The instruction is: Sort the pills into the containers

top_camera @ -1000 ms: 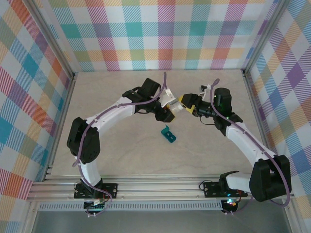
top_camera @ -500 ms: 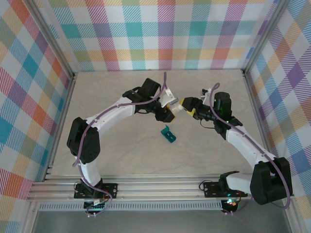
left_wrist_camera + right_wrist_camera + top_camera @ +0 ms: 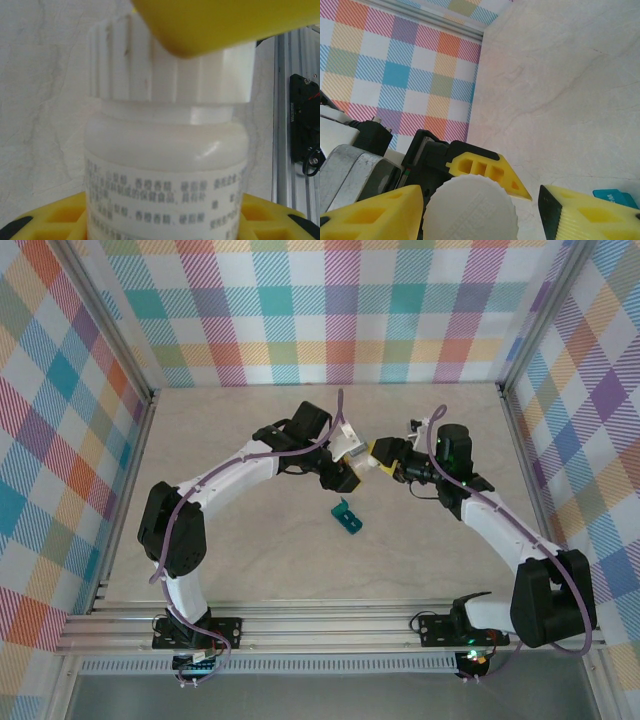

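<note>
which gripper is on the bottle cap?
The right gripper: its yellow fingers flank the ribbed cap of the white bottle. The left gripper grips that bottle's labelled body instead.

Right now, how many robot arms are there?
2. The left arm comes from the left, and the left tool holds the bottle. The right arm comes from the right, with the right tool around the cap.
</note>
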You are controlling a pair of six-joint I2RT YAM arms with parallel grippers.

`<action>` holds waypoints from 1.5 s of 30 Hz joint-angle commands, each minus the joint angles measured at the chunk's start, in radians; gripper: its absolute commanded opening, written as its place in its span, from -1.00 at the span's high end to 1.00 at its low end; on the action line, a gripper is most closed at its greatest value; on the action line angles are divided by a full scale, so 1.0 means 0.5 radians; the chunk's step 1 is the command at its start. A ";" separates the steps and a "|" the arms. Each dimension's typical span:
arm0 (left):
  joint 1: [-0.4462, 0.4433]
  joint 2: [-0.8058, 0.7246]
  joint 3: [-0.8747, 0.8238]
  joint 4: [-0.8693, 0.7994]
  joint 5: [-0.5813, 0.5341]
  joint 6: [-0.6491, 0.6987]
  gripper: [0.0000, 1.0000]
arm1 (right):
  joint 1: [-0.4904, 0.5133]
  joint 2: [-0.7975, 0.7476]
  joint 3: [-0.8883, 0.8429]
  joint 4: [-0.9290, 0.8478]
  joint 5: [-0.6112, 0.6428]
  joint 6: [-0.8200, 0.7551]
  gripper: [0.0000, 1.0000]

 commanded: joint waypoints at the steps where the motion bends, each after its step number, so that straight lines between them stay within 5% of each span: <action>1: -0.025 -0.012 0.078 0.013 0.041 0.016 1.00 | 0.021 0.016 0.073 0.092 -0.068 0.019 -0.24; 7: -0.025 -0.004 0.083 0.020 0.038 0.010 1.00 | 0.034 0.014 0.067 0.093 -0.086 0.013 -0.16; 15: -0.019 -0.010 0.070 0.043 0.087 -0.009 1.00 | 0.034 -0.011 0.068 0.079 -0.083 -0.084 0.22; 28: 0.117 -0.103 0.016 0.191 0.776 -0.275 1.00 | -0.097 -0.146 -0.037 0.262 -0.359 -0.582 0.26; 31: 0.114 -0.094 0.031 0.176 0.721 -0.273 1.00 | -0.097 -0.119 -0.028 0.265 -0.365 -0.548 0.22; 36: 0.108 -0.090 0.031 0.128 0.387 -0.186 1.00 | -0.097 -0.161 0.019 0.184 -0.285 -0.400 -0.47; 45: 0.059 -0.156 -0.133 0.259 -0.189 -0.066 1.00 | -0.098 -0.242 0.058 -0.182 0.026 -0.129 -0.56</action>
